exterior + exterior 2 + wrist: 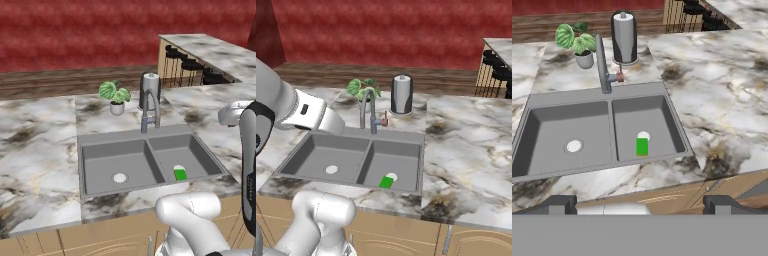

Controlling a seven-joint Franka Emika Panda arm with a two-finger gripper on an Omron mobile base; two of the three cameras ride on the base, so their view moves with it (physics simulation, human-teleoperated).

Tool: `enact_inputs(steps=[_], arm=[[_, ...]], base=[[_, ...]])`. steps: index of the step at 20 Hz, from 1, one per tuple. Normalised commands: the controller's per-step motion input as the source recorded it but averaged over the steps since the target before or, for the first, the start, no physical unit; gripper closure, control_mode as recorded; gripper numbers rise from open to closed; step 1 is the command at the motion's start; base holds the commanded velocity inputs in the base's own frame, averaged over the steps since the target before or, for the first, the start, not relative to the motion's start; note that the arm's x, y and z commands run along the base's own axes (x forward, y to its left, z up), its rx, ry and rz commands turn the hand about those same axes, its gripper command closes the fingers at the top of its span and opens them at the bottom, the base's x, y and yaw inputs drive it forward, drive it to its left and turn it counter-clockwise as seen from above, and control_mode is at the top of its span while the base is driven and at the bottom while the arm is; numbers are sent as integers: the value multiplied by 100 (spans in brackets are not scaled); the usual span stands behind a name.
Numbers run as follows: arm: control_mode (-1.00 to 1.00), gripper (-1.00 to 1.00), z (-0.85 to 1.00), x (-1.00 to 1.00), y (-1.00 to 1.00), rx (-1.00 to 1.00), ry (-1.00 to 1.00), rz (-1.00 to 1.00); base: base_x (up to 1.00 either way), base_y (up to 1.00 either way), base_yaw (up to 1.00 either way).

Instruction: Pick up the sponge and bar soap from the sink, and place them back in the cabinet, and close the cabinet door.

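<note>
**Sponge in the right basin, gripper high above the counter edge**

Two dark finger tips of the gripper (pixel 640 204) rise at the bottom of the hand view, standing wide apart with nothing between them, well above the front edge of the grey-veined white marble counter (pixel 727 90). Below them runs the light tan wooden front of the base cabinets (pixel 677 192).

Set into the counter is the dark grey rectangular double-basin sink (pixel 150 134), with a tall steel faucet (pixel 150 112) at the middle of its back rim. A small bright green sponge lies on the floor of the right basin, toward its front, partly covering the white round drain disc just behind it. In the left base view the same sponge (pixel 179 172) sits near the front left of that basin, and in the right base view it (pixel 387 181) lies close to the front wall. A white round drain disc (pixel 573 146) sits in the floor of the left basin, well apart from the sponge.

Behind the sink, a small green leafy plant in a white pot (pixel 115 96) stands to the left of the faucet, and an upright grey paper towel roll on a holder (pixel 402 94) stands to its right. Beyond the counter is a dark red wall (pixel 381 30). The reddish-brown soap cannot be made out in the basins.
</note>
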Motion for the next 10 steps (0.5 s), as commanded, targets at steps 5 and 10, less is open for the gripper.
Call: enact_inputs(steps=[5,10], arm=[[-100,-100,0,9,0,0,1,0],[-100,-100,0,59,0,0,4,0]], base=[[37,0,0],[0,0,0]])
